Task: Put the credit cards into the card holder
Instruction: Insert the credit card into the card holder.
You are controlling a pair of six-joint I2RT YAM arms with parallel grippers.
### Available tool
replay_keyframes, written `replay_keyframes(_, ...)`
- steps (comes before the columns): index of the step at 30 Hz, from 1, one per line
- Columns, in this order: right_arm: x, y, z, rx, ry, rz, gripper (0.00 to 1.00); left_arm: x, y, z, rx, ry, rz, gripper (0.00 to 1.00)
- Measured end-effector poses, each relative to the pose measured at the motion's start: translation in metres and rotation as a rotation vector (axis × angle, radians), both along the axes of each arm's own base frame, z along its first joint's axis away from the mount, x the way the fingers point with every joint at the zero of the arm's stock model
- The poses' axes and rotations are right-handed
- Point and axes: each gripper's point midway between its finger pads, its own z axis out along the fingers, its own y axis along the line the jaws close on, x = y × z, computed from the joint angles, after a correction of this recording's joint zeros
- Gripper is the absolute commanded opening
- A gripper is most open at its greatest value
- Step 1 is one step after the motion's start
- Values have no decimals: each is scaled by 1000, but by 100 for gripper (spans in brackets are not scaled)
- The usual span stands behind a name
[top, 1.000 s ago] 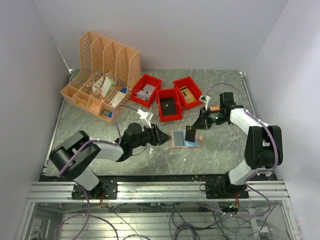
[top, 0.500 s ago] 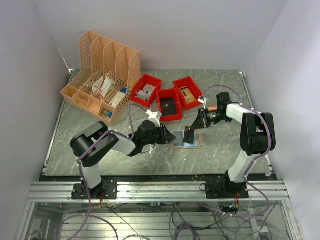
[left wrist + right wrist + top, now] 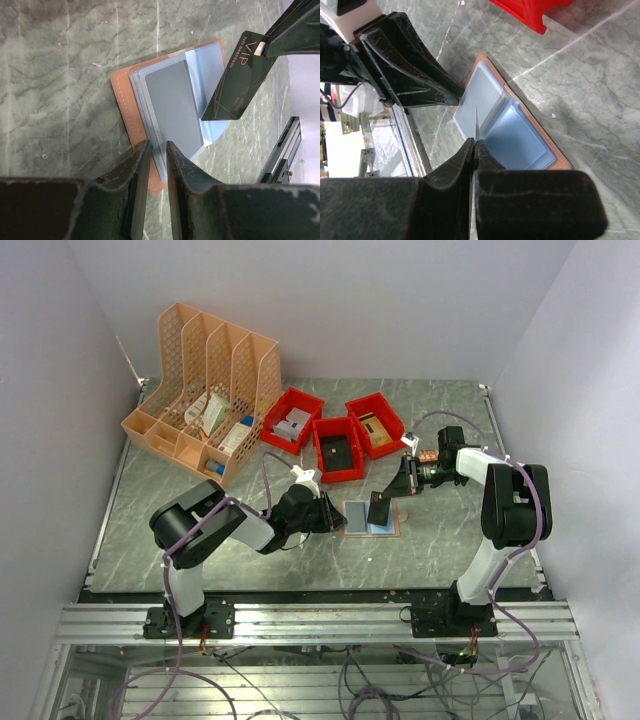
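Note:
The salmon-pink card holder (image 3: 357,517) (image 3: 123,94) lies open on the table, its clear plastic sleeves (image 3: 172,102) fanned out. My left gripper (image 3: 337,516) (image 3: 157,145) is at its left edge, jaws narrowly open, with the sleeves' edge between the fingertips. My right gripper (image 3: 400,484) (image 3: 474,143) is shut on a black VIP credit card (image 3: 379,508) (image 3: 235,75). The card stands on edge with its lower corner on the open sleeves. In the right wrist view the card (image 3: 475,120) is edge-on above a bluish sleeve (image 3: 517,142).
Three red bins (image 3: 338,450) (image 3: 292,418) (image 3: 375,423) sit just behind the card holder. An orange lattice file rack (image 3: 205,390) stands at the back left. The metal frame rail (image 3: 320,620) runs along the near table edge.
My left gripper has moved down at the card holder's left edge and its jaws have narrowed. The right gripper with the card has shifted slightly.

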Motion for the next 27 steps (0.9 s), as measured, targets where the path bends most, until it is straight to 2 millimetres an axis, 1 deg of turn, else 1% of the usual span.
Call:
replay_keyframes(7,-2,2,0,20,25,-9,0,1,1,0,4,0,6,31)
replay_keyframes(13,-4,1,-11,8,66,-33,0,1,2,-1,7,0,10,31)
replay_keyframes(17,-3,1,-15,1,73,-42,0,1,2,-1,9,1,11,31)
replay_keyframes(22,-5,1,-26,-1,113,-46,0,1,2,-1,10,1,11,31)
replay_keyframes(27,-6,1,-32,3,136,-45,0,1,2,-1,13,2,10,31)
